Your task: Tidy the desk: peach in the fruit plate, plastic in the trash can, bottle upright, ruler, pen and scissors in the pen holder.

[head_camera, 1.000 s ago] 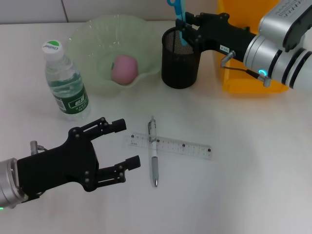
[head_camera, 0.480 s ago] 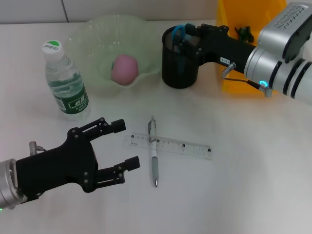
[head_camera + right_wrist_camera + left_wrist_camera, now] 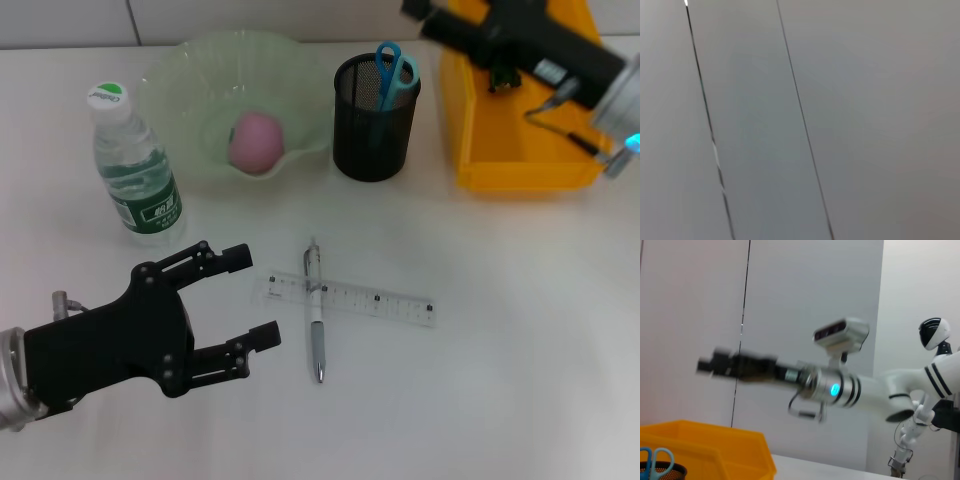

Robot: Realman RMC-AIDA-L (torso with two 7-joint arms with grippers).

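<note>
The blue-handled scissors (image 3: 390,65) stand in the black mesh pen holder (image 3: 372,130); their handles also show in the left wrist view (image 3: 655,460). My right gripper (image 3: 425,15) is raised behind the holder, over the yellow bin (image 3: 500,165), and is blurred. The peach (image 3: 256,140) lies in the green fruit plate (image 3: 180,80). The bottle (image 3: 135,170) stands upright at the left. The pen (image 3: 316,320) lies across the clear ruler (image 3: 385,302) in the middle of the desk. My left gripper (image 3: 255,297) is open and empty just left of the pen.
The yellow bin stands at the back right, also seen in the left wrist view (image 3: 705,450). The right wrist view shows only a grey wall. The white desk stretches right and in front of the ruler.
My right gripper lowered the scissors into the pen holder, let them go, and pulled up and back to the right. My left arm has barely shifted.
</note>
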